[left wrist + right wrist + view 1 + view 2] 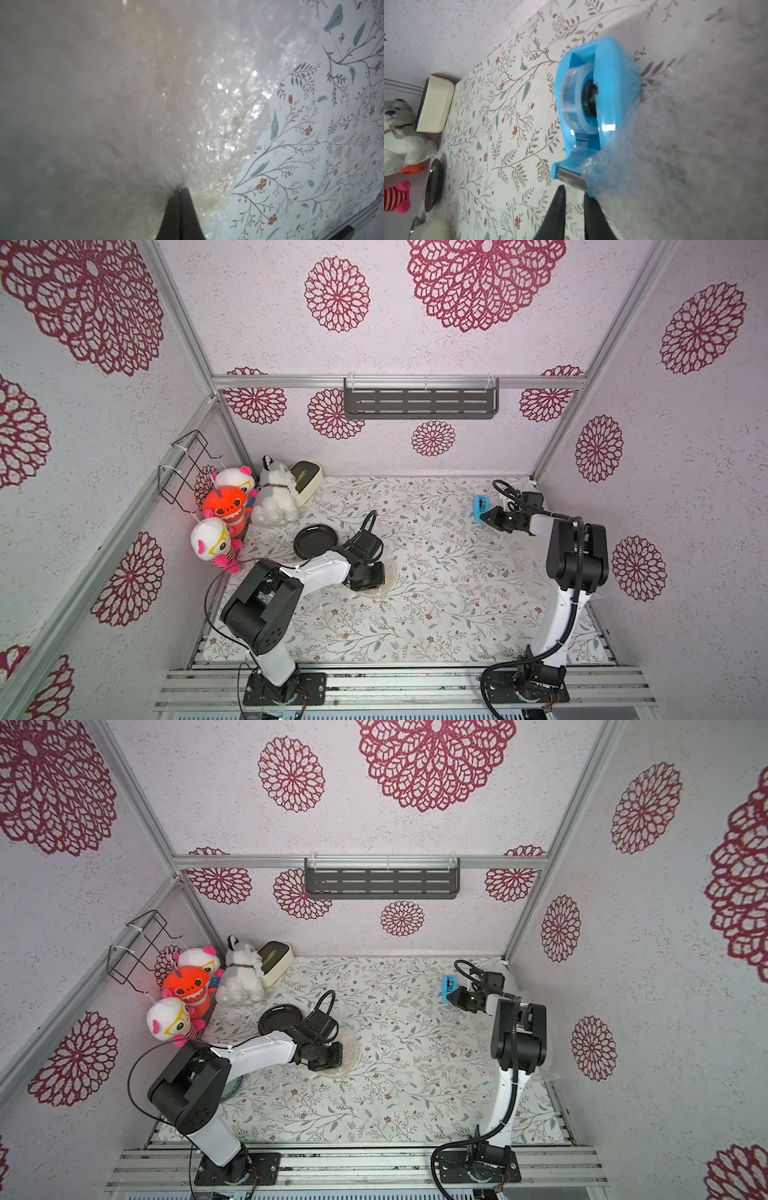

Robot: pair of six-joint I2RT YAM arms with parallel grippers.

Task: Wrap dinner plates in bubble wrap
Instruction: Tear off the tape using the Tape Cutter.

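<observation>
Two tools: left tool (180,188) clamped on bubble wrap (207,104), middle of counter (457,593); right tool (574,192) narrowly apart at tape dispenser (612,83), far right.
Risk: wrap springs open if grip slips; dispenser drags.

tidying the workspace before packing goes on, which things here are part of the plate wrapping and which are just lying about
Part of the job:
- black plate
- bubble wrap, pinched in the left pincer
- blue tape dispenser, probably for sealing

Just lying about:
- plush toys
- cream box
- wall shelf
</observation>
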